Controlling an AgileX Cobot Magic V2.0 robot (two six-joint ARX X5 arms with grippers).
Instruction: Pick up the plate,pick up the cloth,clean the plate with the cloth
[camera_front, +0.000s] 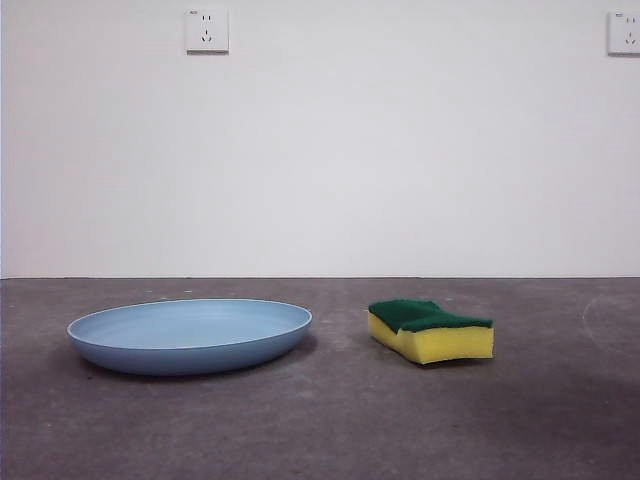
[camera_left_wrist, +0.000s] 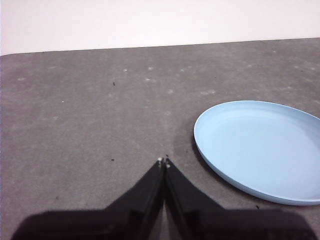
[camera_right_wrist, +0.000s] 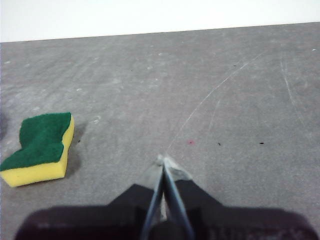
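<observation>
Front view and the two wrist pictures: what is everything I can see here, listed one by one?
Shallow round light blue plastic-looking plate: one, light blue, flat on the table, beside the sponge and apart from it.
Rectangular yellow sponge block with a dark green scouring layer: one, yellow and green, on the table, green face up.
Grey table: one, dark grey, scuffed, under everything.
White wall sockets: two, white, high on the white wall behind.
Left gripper: one, black, jaws shut, over bare table near the plate.
Right gripper: one, black, jaws shut, over bare table near the sponge.
</observation>
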